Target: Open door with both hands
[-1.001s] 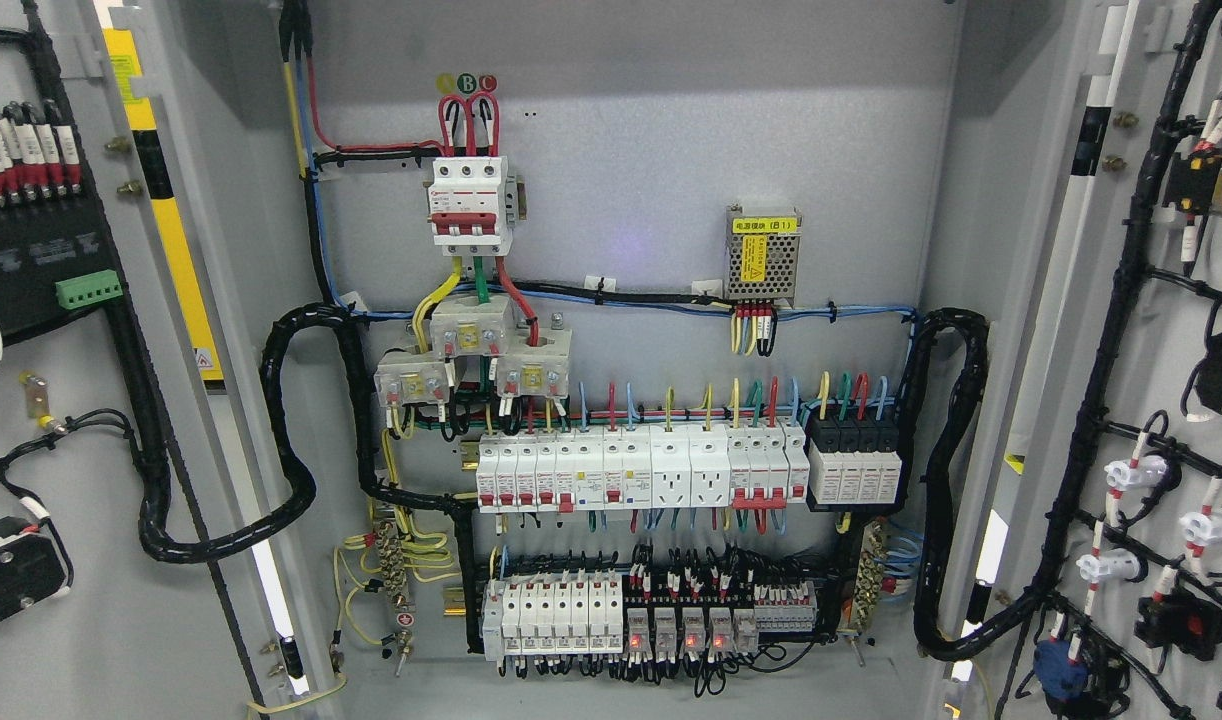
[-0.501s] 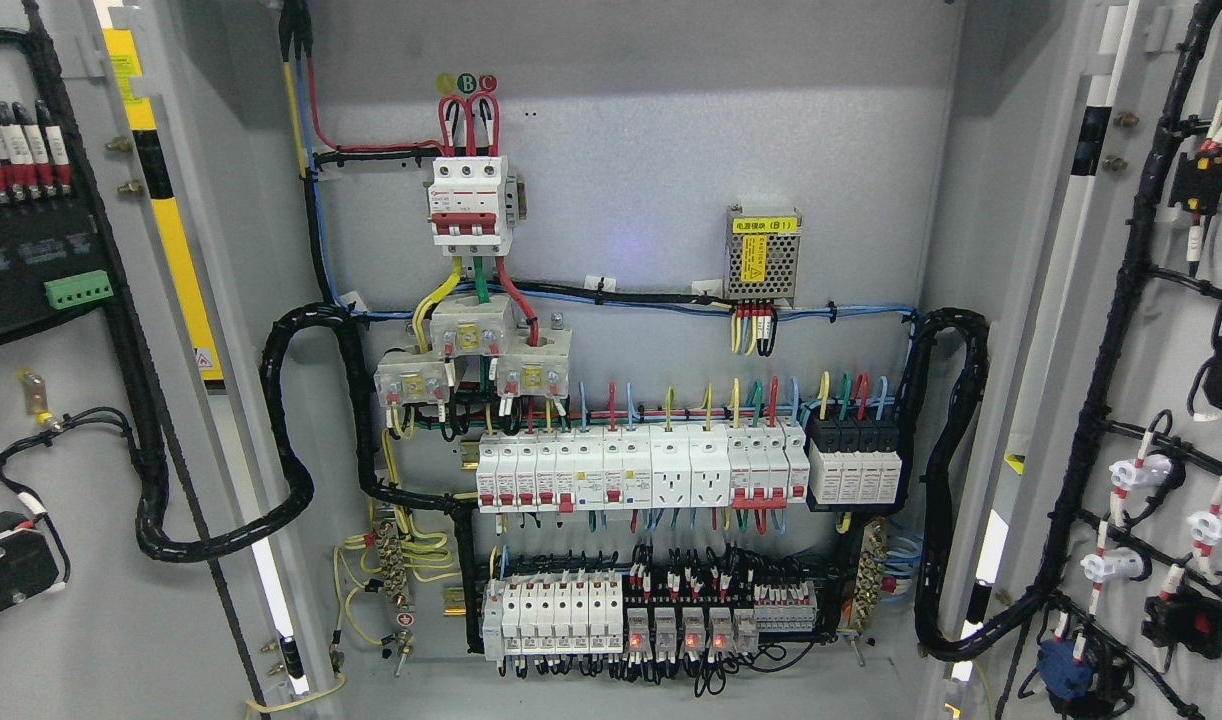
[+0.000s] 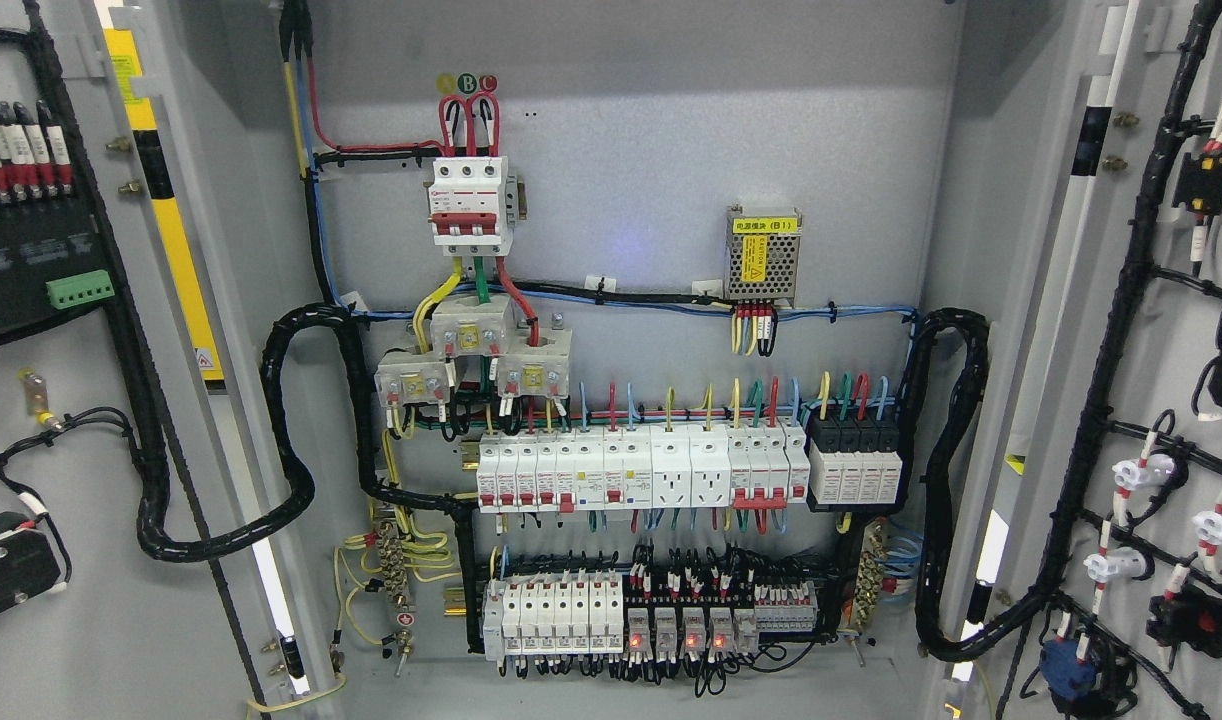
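Electrical cabinet (image 3: 621,120) stands open, grey back panel facing the head view. Inside, top left of centre: a three-pole breaker (image 3: 468,205) with red, green and yellow leads. To its right, a small perforated power supply (image 3: 762,255) with a yellow label. Below the breaker, three grey current transformers (image 3: 471,355). A long row of white breakers and sockets (image 3: 641,470) runs across the middle; black modules (image 3: 855,460) sit at its right end. A lower rail (image 3: 651,615) carries more breakers and relays with red lights. Thick black cable looms (image 3: 291,440) loop from the cabinet to each door.

Left door (image 3: 81,620) is swung out at the left edge, long axis vertical, its inner face toward the viewer, carrying a black terminal board (image 3: 31,250). Right door (image 3: 1171,330) is swung out at the right edge, also upright, inner face showing, with white and black components wired on it.

Neither robot hand is in the picture, so I cannot tell how the fingers are set.
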You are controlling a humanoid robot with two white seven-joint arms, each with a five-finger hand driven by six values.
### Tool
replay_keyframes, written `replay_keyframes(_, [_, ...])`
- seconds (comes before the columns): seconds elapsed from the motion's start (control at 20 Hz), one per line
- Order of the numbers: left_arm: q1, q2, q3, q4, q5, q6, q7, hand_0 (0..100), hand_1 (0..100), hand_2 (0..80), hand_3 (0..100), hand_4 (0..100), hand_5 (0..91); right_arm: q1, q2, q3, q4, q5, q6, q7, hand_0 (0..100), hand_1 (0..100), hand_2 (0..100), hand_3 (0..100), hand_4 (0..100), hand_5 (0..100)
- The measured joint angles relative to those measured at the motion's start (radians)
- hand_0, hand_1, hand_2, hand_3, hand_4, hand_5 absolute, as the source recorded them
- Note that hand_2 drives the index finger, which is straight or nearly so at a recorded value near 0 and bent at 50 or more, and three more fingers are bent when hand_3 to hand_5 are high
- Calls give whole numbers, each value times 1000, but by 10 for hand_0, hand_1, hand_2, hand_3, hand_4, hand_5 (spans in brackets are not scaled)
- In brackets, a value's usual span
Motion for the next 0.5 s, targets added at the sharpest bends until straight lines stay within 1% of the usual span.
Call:
replay_keyframes(0.05, [8,-3,-4,-16,0,1,1,0,0,0,0,0,0,0,-3,4,0,-1,-2,0,221,10,0,0,0,0])
replay_keyframes(0.3, [35,-23,-34,-92,-2,2,0,0,0,0,0,0,0,-3,-28,52,0,-3,-66,-5,221,10,0,0,0,0])
replay_keyframes(0.5, [58,-43,-72,-157,-15,5,-2,0,0,0,0,0,0,-3,-51,121,2,-3,-82,-4,222,8,0,0,0,0])
